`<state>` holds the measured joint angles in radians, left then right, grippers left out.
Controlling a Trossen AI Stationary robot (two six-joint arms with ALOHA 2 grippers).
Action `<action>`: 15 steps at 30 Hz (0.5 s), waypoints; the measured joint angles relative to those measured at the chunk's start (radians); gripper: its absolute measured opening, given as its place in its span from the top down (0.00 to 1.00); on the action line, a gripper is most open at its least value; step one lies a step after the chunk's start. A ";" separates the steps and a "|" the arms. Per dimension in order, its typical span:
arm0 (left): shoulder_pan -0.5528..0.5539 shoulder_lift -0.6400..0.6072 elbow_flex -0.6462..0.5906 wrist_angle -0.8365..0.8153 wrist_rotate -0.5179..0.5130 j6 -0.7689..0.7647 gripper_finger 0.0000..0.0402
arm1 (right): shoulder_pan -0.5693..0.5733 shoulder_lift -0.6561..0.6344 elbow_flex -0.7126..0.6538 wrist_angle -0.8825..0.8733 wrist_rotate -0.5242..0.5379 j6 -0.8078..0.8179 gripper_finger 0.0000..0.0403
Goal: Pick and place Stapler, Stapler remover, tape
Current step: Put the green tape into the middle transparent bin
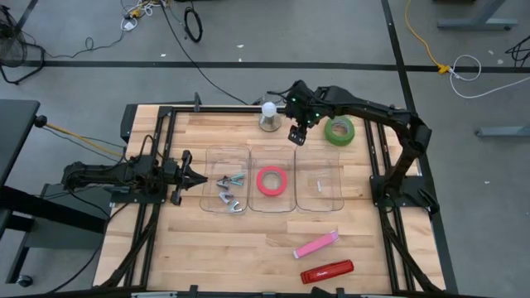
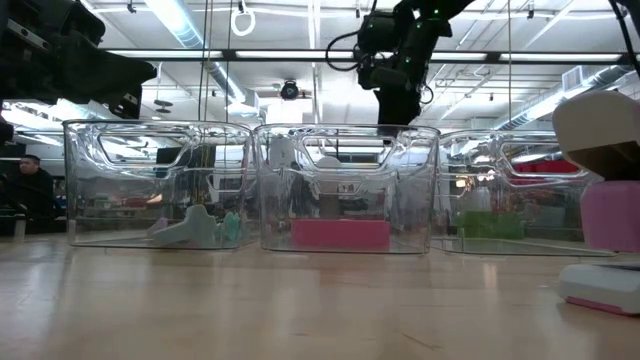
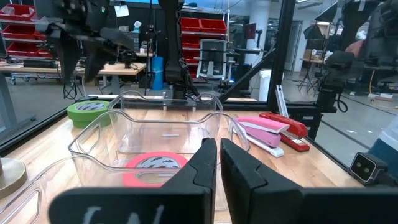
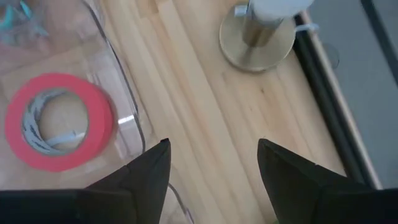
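- The wide green tape roll [image 1: 339, 130] lay flat at the desk's [image 1: 248, 248] far right, beside the right hand [image 1: 297, 135], whose fingers stood apart and empty.
- It looked light, stiff and smooth-sided; gripping across its rim wall seemed best.
- The left hand [image 1: 195, 179] waited left, fingers together.

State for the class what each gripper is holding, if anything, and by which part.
Nothing is held. The right gripper hangs open and empty above the table between the middle bin and the green tape roll. The left gripper is shut on nothing beside the left bin.
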<state>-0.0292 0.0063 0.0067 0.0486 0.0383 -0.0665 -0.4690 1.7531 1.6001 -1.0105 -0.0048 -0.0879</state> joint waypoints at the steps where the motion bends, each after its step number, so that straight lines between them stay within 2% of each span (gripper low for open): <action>1: 0.000 0.000 0.000 0.000 0.000 0.000 0.94 | -0.003 -0.009 0.000 0.010 0.000 -0.001 0.41; 6: 0.000 0.000 0.000 0.000 0.000 0.000 0.94 | -0.030 -0.060 0.000 0.036 0.033 -0.007 0.46; 15: 0.000 0.000 0.000 0.000 0.000 0.000 0.94 | -0.070 -0.158 0.000 0.037 0.101 -0.046 0.64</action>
<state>-0.0292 0.0059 0.0071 0.0483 0.0383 -0.0662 -0.5387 1.5956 1.6001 -0.9733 0.0961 -0.1337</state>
